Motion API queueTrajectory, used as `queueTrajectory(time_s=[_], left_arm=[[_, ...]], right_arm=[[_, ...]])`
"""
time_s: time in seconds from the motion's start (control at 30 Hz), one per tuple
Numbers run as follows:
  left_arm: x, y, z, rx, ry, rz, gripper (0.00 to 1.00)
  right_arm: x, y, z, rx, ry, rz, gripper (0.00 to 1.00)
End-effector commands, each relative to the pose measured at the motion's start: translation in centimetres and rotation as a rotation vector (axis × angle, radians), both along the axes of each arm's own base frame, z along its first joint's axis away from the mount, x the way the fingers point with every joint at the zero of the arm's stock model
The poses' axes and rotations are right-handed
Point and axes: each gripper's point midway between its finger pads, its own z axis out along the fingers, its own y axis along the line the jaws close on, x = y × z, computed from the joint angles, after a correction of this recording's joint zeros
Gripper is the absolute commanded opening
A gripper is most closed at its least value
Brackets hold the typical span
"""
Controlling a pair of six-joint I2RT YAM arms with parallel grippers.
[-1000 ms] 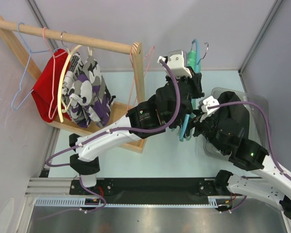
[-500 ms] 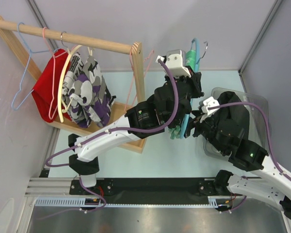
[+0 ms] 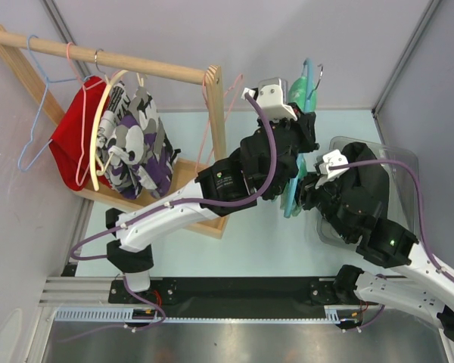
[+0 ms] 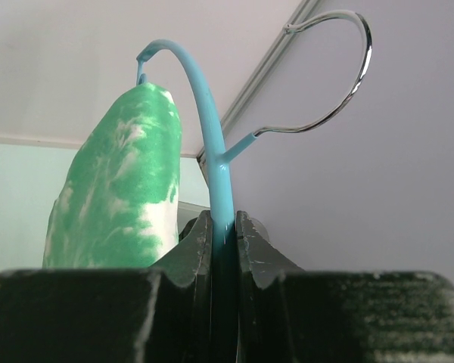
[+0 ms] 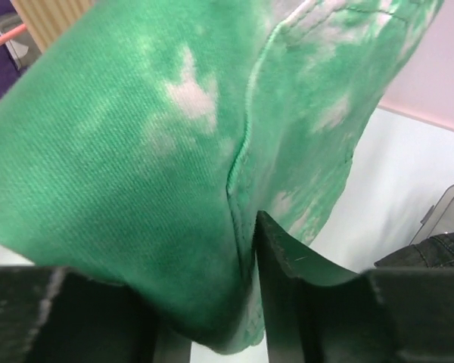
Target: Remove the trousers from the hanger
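The trousers (image 4: 113, 181), green mottled with white, hang folded over a light blue hanger (image 4: 212, 151) that is held up in the air over the right half of the table (image 3: 250, 234), clear of the wooden rack (image 3: 136, 64). In the left wrist view the cloth shows as a rounded green bulk just left of the hanger's curved arm. The hanger's metal hook (image 4: 340, 76) stands free above, caught on nothing.

The left gripper (image 4: 223, 227) has its jaws closed narrowly on the blue arm of the hanger, just below the point where the hook joins it. The right gripper (image 5: 246, 257) is at the lower part of the trousers. Its jaws pinch a fold of the green cloth near a seam. One finger (image 5: 287, 257) shows plainly on the right side of the fold, while the other is mostly covered by the cloth.

From above, the two arms meet in the middle right of the scene, the left one reaching across from its base and the right one rising from the near right corner. The trousers (image 3: 293, 189) show between them as a thin green strip.

Behind the right arm a clear plastic bin (image 5: 439, 204) holds a dark garment (image 5: 439, 249). On the rack, to the left, hang a red garment (image 3: 68, 144) and a purple and white patterned one (image 3: 136, 144), with bare wire hangers (image 3: 30, 144) beside them.
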Motion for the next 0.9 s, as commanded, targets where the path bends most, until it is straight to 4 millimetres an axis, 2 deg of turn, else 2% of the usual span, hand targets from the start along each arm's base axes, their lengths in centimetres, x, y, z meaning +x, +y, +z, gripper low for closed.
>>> queueTrajectory(time_s=[0.0, 0.03, 0.13, 0.17, 0.2, 0.3, 0.43, 0.47, 0.53, 0.57, 0.67, 0.87], left_arm=[[-1.7, 4.2, 7.3, -0.238, -0.049, -0.031, 0.0], [-1.7, 4.2, 7.4, -0.238, -0.05, -0.031, 0.0], [-1.6, 4.4, 7.3, -0.23, -0.051, -0.024, 0.0], [-1.6, 4.4, 7.2, -0.224, -0.051, -0.022, 0.0], [-1.6, 4.4, 7.1, -0.223, -0.052, -0.025, 0.0], [-1.7, 4.2, 6.7, -0.2, -0.053, -0.033, 0.0], [-1.6, 4.2, 5.9, -0.147, -0.054, -0.031, 0.0], [-1.6, 4.2, 5.6, -0.125, -0.055, -0.029, 0.0], [-1.5, 4.2, 4.8, -0.091, -0.054, -0.02, 0.0], [-1.4, 4.1, 4.5, -0.074, -0.058, -0.017, 0.0], [-1.1, 4.1, 3.0, -0.008, -0.056, 0.002, 0.0], [-0.6, 3.5, 0.5, 0.083, -0.051, 0.015, 0.0]], right_arm=[[0.6, -1.2, 3.9, 0.14, -0.099, -0.077, 0.35], [0.6, -1.3, 4.2, 0.151, -0.107, -0.076, 0.31], [0.6, -1.3, 4.7, 0.153, -0.114, -0.077, 0.12], [0.6, -1.3, 4.7, 0.15, -0.113, -0.077, 0.02], [0.6, -1.3, 4.8, 0.15, -0.114, -0.073, 0.0], [0.4, -1.1, 5.4, 0.158, -0.118, -0.057, 0.0], [-0.1, -1.9, 7.0, 0.185, -0.135, -0.059, 0.0], [-0.4, -2.3, 7.9, 0.204, -0.147, -0.058, 0.0], [-0.7, -2.6, 8.7, 0.229, -0.149, -0.057, 0.0], [-1.1, -3.0, 9.9, 0.257, -0.161, -0.051, 0.0], [-2.1, -3.7, 11.5, 0.317, -0.173, -0.029, 0.0], [-3.2, -5.1, 13.6, 0.381, -0.185, -0.022, 0.0]])
